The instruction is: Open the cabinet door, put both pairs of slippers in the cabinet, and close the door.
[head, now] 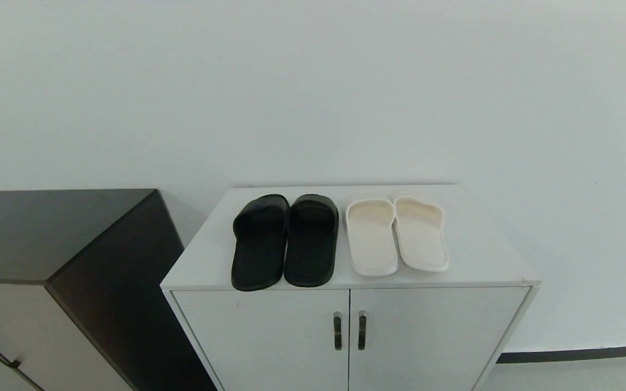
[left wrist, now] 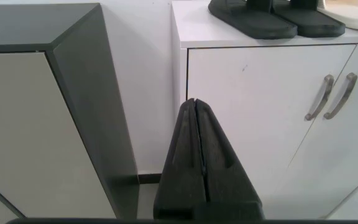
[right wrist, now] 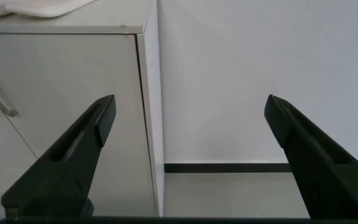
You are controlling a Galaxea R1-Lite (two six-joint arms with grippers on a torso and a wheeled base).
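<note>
A white cabinet [head: 269, 336] stands against the wall with both doors closed and two metal handles [head: 349, 329] at the middle seam. On its top [head: 470, 255] lie a black pair of slippers [head: 286, 240] on the left and a cream pair [head: 396, 234] on the right, side by side. My left gripper [left wrist: 194, 102] is shut with nothing in it, low in front of the cabinet's left door [left wrist: 253, 118]. My right gripper [right wrist: 190, 115] is open and empty, level with the cabinet's right front corner [right wrist: 145, 93]. The handles [left wrist: 331, 96] also appear in the left wrist view.
A dark-topped cabinet [head: 57, 233] with a pale front stands close on the left, a narrow gap between it and the white one. Bare wall [head: 313, 92] lies behind. Open floor [right wrist: 229, 193] with a dark skirting strip is right of the white cabinet.
</note>
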